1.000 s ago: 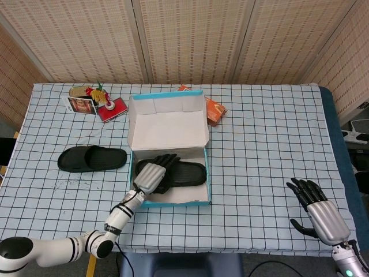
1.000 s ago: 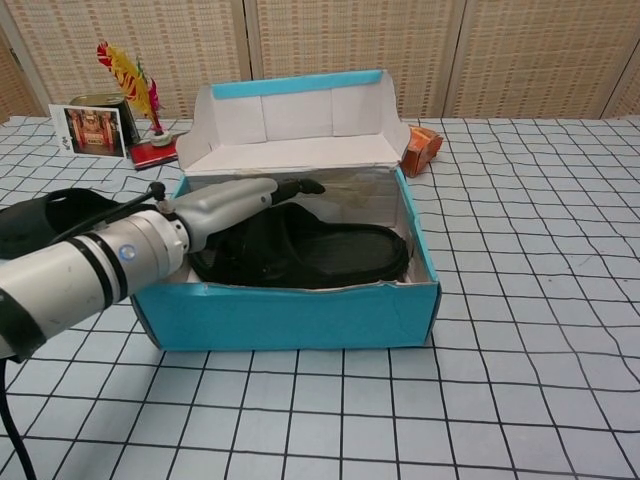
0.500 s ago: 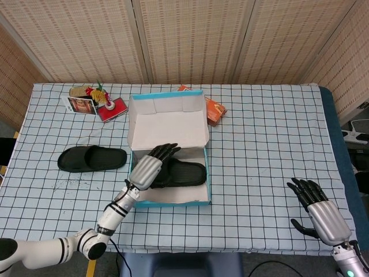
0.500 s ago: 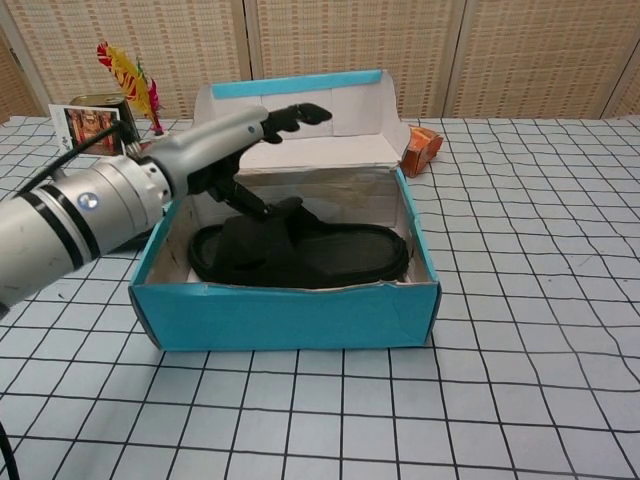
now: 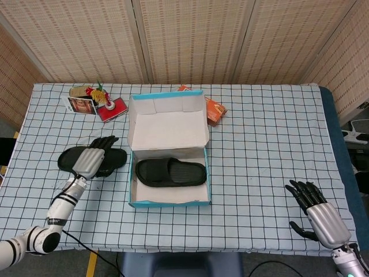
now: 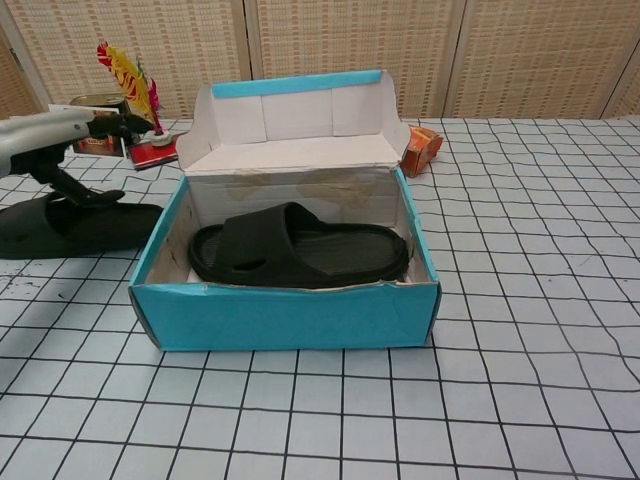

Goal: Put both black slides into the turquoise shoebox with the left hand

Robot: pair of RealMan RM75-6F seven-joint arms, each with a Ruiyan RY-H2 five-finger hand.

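Hiding 2nd slide partly, left hand, fingers spread

Bare checked table lies right of the shoebox; its raised lid blocks the rear.

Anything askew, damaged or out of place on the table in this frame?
Nothing looks damaged or spilled. One black slide lies flat inside the turquoise shoebox, whose lid stands open. The other slide is on the cloth left of the box, with the left hand over it. The right hand is empty, off to the side.
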